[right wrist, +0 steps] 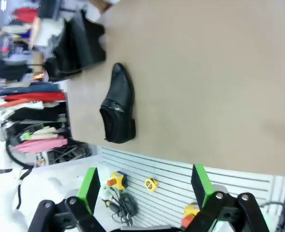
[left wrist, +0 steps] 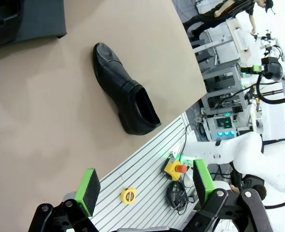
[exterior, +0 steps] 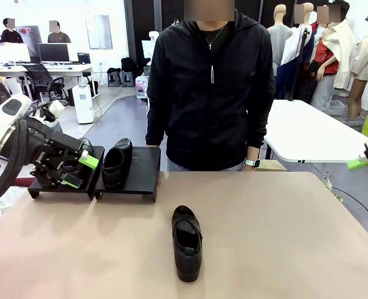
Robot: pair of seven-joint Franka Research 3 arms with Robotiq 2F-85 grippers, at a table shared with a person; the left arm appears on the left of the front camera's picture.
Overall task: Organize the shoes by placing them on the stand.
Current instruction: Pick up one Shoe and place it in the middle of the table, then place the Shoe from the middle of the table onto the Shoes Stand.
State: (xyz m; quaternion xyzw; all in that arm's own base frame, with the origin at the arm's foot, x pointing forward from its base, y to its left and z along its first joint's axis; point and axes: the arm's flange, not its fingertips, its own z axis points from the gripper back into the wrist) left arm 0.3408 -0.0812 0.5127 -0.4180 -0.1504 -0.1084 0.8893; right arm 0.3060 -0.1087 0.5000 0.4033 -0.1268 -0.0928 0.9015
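Leather, glossy and black, covers the loafer (exterior: 187,243) lying alone near the middle of the matte tan worktop (exterior: 284,237), its rounded toe pointing toward the person and its low heel and open collar toward the robot's side. A second, matching loafer (exterior: 116,163) sits on the right platform of the stand (exterior: 140,174), a low black piece with two flat sloped rectangles at the worktop's far left. The left gripper (exterior: 81,171) hovers on the robot's side, short of the stand, jaws spread wide with nothing between the green pads. The right gripper (exterior: 366,163) sits at the frame's right edge, partly cut off; its jaws seem open and empty in the wrist view.
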